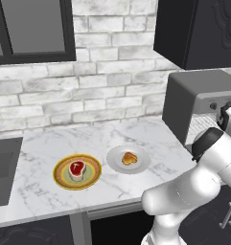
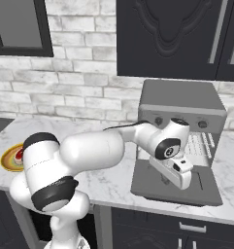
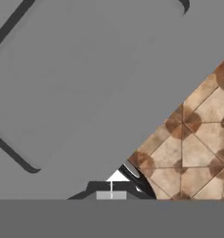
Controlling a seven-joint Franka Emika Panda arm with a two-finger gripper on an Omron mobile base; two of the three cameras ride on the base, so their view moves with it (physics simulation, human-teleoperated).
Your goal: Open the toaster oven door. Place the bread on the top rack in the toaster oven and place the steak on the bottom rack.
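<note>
Toaster oven door (image 2: 176,187) lies folded down flat in the right base view, directly beneath my gripper (image 2: 179,181), whose fingers are pinched together on nothing; the toaster oven (image 2: 181,109) stands open behind, wire racks (image 2: 202,145) showing. From the left base view, the steak (image 1: 77,169) on its yellow plate (image 1: 59,178) and the bread (image 1: 130,158) on a white plate (image 1: 142,165) sit well off to my left. Hand view: grey door panel (image 3: 76,83) close below. Opening looks done; next I should lift, swing left, spread my fingers over the bread.
</note>
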